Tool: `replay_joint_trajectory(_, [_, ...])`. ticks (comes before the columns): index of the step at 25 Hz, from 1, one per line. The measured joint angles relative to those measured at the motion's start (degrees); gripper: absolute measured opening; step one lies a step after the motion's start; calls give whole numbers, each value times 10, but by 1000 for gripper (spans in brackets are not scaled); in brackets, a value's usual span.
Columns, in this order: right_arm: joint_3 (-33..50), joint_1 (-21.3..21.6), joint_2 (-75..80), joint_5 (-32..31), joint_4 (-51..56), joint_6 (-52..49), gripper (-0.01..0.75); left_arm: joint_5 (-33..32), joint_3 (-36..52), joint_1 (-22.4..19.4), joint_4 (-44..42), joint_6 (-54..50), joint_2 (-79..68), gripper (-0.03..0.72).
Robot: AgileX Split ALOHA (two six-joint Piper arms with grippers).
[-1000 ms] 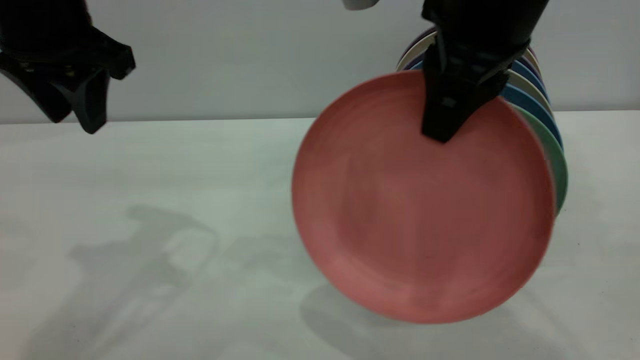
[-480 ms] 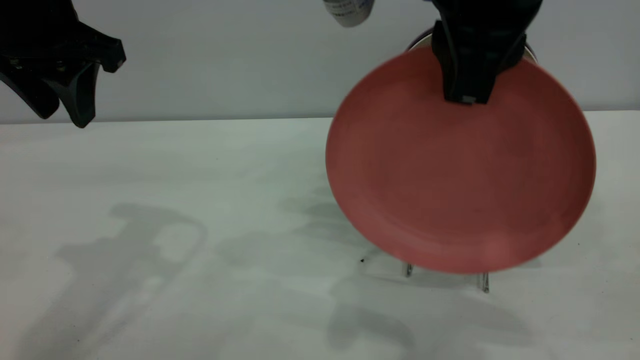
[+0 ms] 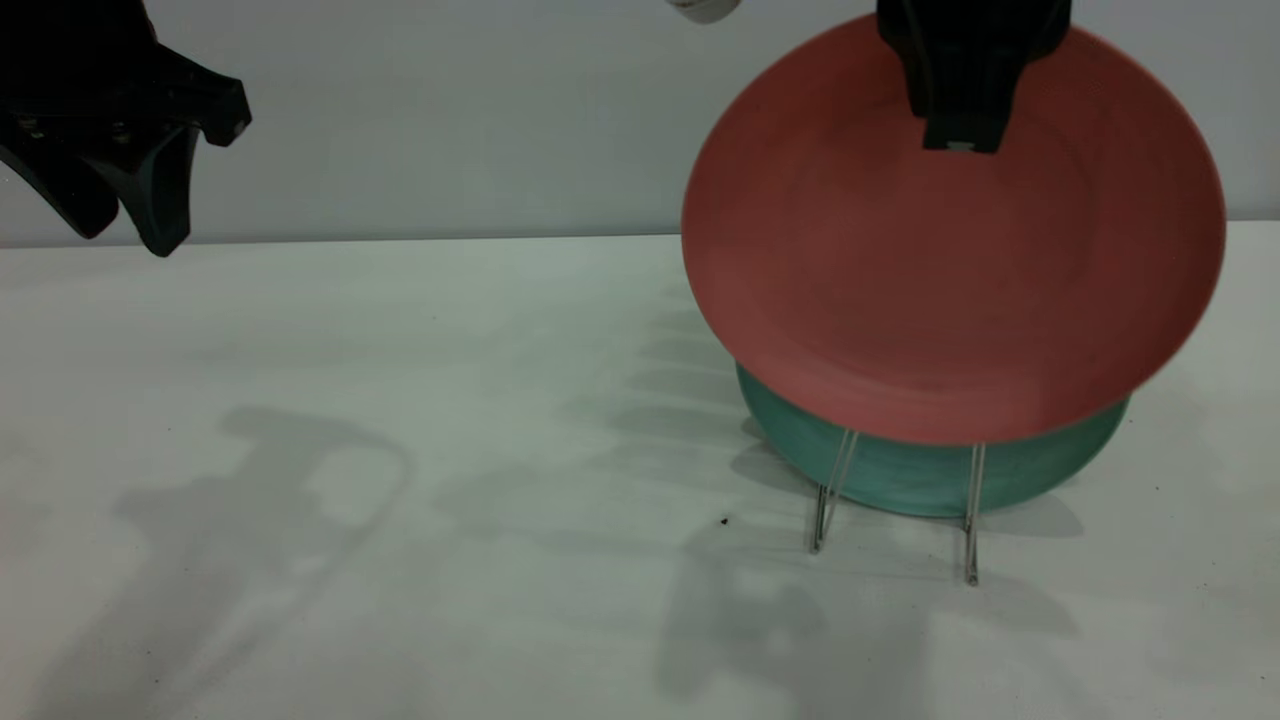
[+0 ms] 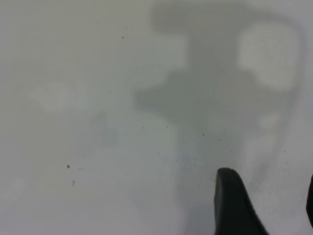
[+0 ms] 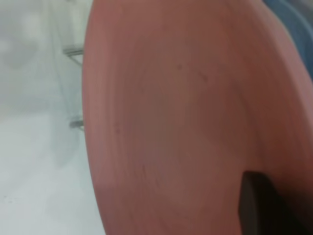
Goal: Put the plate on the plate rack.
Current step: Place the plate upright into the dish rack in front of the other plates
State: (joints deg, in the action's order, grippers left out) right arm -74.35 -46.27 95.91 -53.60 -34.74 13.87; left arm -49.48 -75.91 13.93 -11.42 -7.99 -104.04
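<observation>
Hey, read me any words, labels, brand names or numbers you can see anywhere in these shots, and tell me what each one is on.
No readable text in any view.
The plate: plain, no print.
The right gripper holding its top edge: a small pale patch at the tip, no legible characters.
The teal-green plate and the plate rack: unmarked.
The white object at the exterior view's top edge: nothing legible.
The left gripper, off to the left: no markings.

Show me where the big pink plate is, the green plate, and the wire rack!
Round salmon-pink plastic plate (image 3: 940, 300): exterior view, middle of its face.
Teal-green plate (image 3: 900, 475): exterior view, lower part below the pink plate.
Thin silver wire plate rack (image 3: 972, 520): exterior view, front upright wire.
</observation>
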Motion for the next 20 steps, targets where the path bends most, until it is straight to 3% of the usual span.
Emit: replay_joint_trajectory(20, [0, -1, 13, 15, -55, -29, 90, -5, 0, 0, 0, 2, 0, 402])
